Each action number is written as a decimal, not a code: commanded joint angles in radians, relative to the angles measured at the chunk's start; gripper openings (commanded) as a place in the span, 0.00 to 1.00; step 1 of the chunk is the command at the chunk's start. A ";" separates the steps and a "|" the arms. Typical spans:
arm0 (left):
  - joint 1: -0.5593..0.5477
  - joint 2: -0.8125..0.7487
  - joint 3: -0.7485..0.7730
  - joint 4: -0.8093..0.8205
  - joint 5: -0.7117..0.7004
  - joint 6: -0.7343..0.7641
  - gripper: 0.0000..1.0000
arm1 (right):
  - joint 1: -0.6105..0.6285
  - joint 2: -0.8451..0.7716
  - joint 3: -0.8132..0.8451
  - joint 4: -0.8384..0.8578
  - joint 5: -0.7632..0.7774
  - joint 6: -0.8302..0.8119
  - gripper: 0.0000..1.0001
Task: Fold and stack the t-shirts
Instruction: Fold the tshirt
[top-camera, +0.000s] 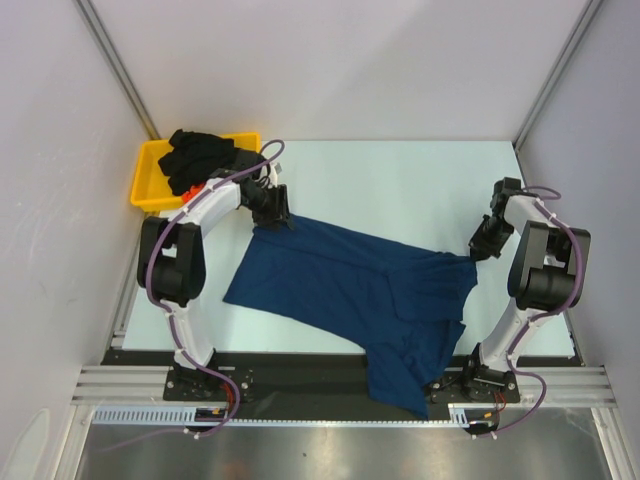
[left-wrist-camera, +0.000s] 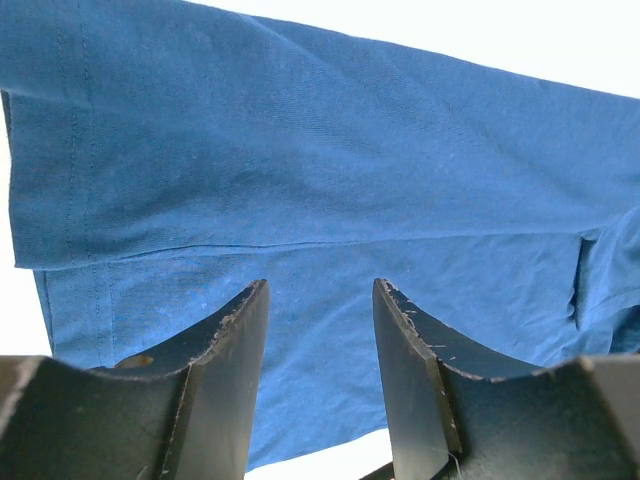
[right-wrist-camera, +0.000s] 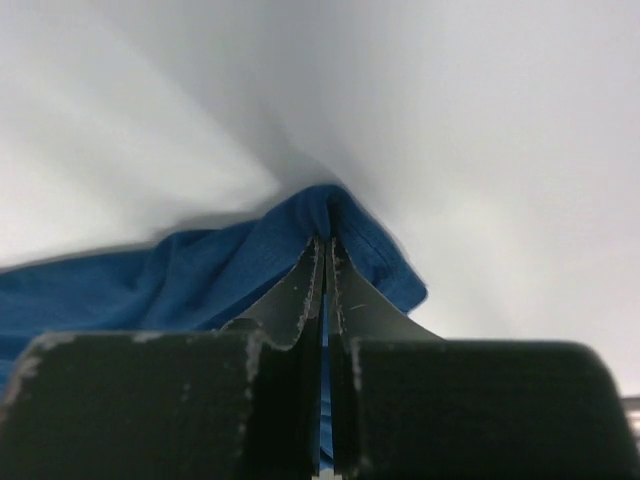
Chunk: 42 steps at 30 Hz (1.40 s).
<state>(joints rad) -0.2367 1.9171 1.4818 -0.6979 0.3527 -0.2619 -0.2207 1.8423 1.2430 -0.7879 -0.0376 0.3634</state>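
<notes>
**Task item.** The navy blue t-shirt (top-camera: 340, 285) (left-wrist-camera: 320, 150) (right-wrist-camera: 200, 270) lies spread diagonally across the white table (top-camera: 400, 185), plain side up. One corner points to the far left. The opposite end is bunched and hangs over the near rail (top-camera: 300, 385), between the two arm bases.

**Left gripper** (top-camera: 273, 218) (left-wrist-camera: 320, 290). It is positioned at the far-left corner of the navy blue t-shirt. The jaws stand roughly half open with a clear gap between them. Blue cloth with a stitched hem fills the left wrist view beyond the tips, and nothing is clamped between them. Whether the tips touch the cloth cannot be told.

**Right gripper** (top-camera: 483, 245) (right-wrist-camera: 325, 245). It is positioned at the right-hand edge of the navy blue t-shirt, near the right side of the table. The jaws are fully closed, pinching a raised fold of the blue cloth at their tips. The cloth beside this grip is gathered into pleats.

**Surroundings.**
- A yellow tray (top-camera: 145, 175) sits in the far-left corner of the table, just beside the left arm's forearm.
- A black t-shirt (top-camera: 200, 155) is heaped in the yellow tray and spills over its rim.
- A small patch of the orange-red t-shirt (top-camera: 188, 187) shows under the black one.
- Grey enclosure walls (top-camera: 340, 60) stand close on the left, far and right sides.
</notes>
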 joint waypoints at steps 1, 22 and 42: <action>0.007 0.000 0.000 0.020 0.023 0.004 0.52 | -0.012 -0.044 0.038 -0.028 0.125 -0.014 0.00; 0.033 -0.087 -0.006 -0.006 -0.043 0.032 0.54 | -0.020 -0.091 -0.034 -0.005 -0.027 -0.049 0.45; 0.060 -0.138 -0.071 0.018 -0.014 0.026 0.55 | -0.020 0.063 -0.074 0.062 0.037 -0.066 0.42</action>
<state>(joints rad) -0.1844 1.8317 1.4181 -0.7017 0.3191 -0.2508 -0.2382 1.8236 1.1633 -0.7692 -0.0391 0.2966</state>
